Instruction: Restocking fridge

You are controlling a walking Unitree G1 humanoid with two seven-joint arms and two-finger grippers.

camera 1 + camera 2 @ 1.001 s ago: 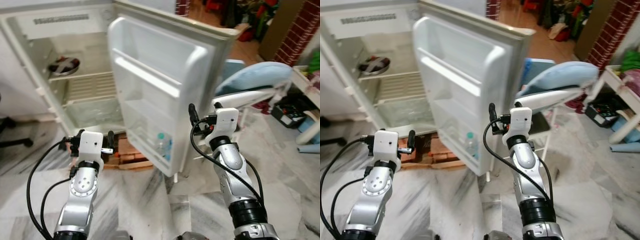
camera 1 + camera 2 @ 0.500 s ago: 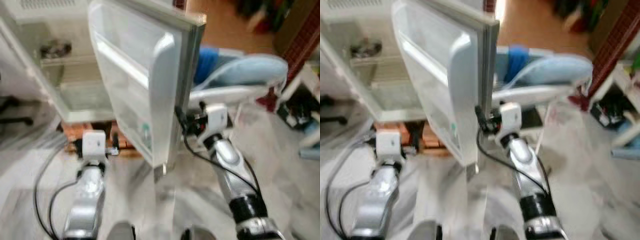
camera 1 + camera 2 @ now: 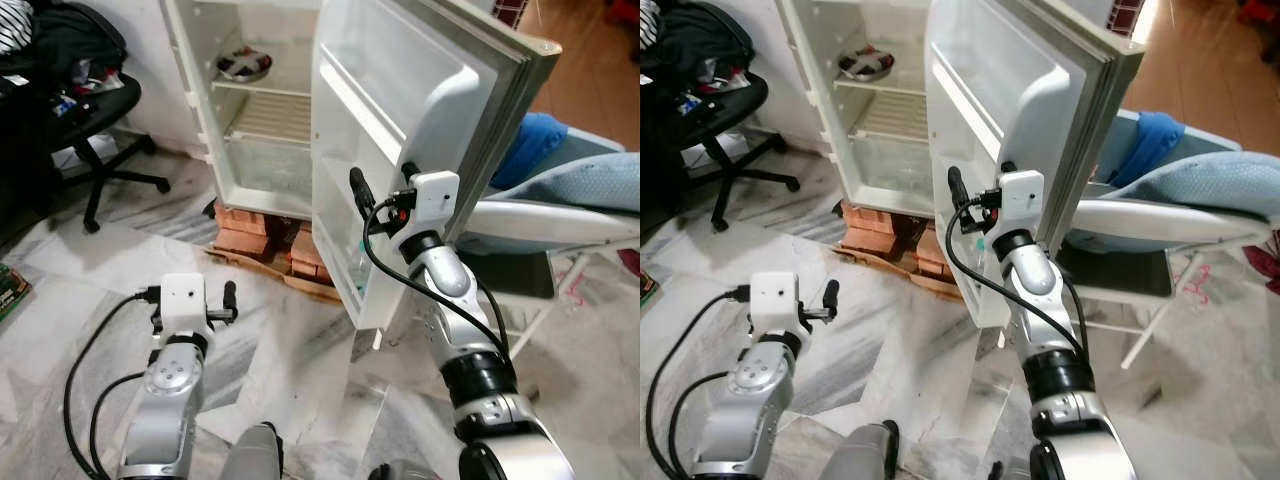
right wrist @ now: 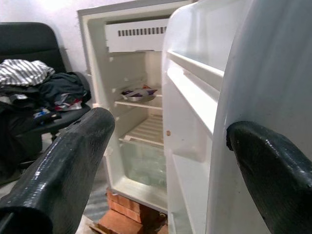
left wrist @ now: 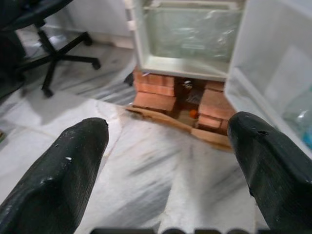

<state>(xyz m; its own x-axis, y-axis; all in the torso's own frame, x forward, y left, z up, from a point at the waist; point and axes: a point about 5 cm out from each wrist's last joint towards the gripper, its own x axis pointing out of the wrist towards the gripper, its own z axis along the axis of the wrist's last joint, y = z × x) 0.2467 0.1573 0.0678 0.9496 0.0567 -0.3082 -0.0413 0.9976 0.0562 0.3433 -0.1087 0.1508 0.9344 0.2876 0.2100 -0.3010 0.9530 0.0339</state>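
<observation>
White boxy fridge [image 3: 262, 110] stands open on red bricks [image 3: 245, 232]; both black-fingered grippers, left gripper [image 5: 165, 161] and right gripper [image 4: 161, 165], are spread, empty.

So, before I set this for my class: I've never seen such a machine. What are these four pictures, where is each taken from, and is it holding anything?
It is a walking humanoid robot with two silver arms, each ending in two long black fingers. The two wide pictures come from the twin cameras in its head, looking down and forward. The other two come from a camera on each wrist, looking along that arm's fingers.

Ahead stands a small white fridge raised on bricks, its door swung open. A dish sits on a shelf inside. An office chair stands to the left.

The right gripper is raised by the door's edge; the left gripper is low over the marble floor. Both are open and hold nothing.
</observation>
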